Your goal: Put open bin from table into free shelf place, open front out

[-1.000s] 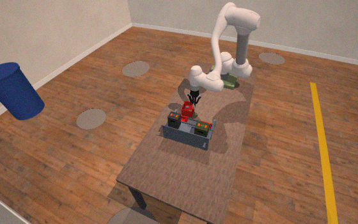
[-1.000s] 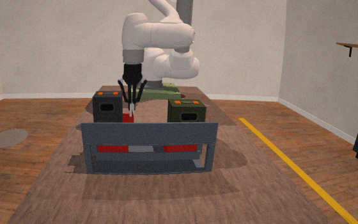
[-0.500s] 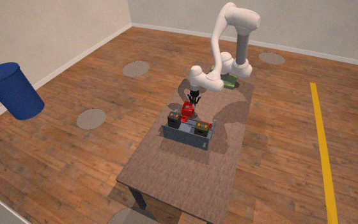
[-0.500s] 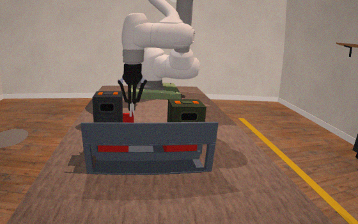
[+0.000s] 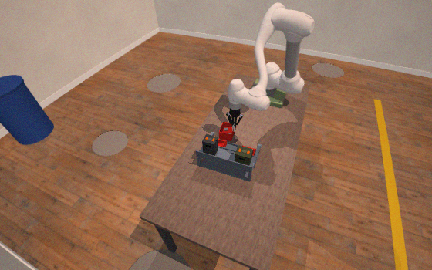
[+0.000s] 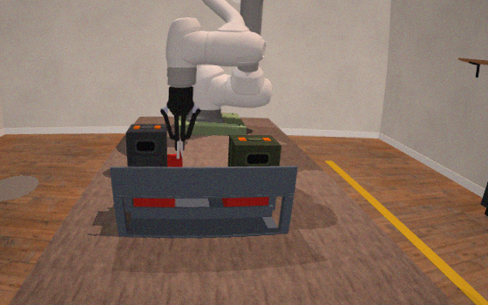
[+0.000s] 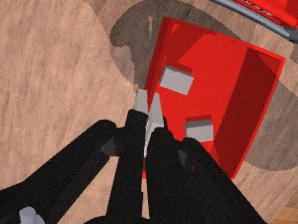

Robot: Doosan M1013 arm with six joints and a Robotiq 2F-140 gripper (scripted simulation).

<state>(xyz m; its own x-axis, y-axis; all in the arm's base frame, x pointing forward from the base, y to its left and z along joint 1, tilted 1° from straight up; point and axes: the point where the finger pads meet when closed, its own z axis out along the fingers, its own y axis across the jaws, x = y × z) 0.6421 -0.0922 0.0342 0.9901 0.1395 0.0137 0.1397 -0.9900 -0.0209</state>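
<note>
The red open bin (image 5: 226,133) is on the robot's side of the grey shelf (image 5: 227,158), close to the gap between the black case (image 5: 210,143) and the green case (image 5: 244,154). My gripper (image 5: 234,123) points down and is shut on the red bin's thin wall (image 7: 149,106). In the wrist view the red bin (image 7: 213,99) holds two grey parts (image 7: 176,80) and casts a dark shadow on the table. In the exterior view the gripper (image 6: 179,150) is between the black case (image 6: 146,145) and the green case (image 6: 254,150). The shelf (image 6: 203,196) hides most of the red bin (image 6: 175,160).
The shelf's back board faces the exterior view, with the shelf's red bins showing below it. The green robot base (image 5: 275,98) stands at the table's far end. A blue barrel (image 5: 21,109) is on the floor at far left.
</note>
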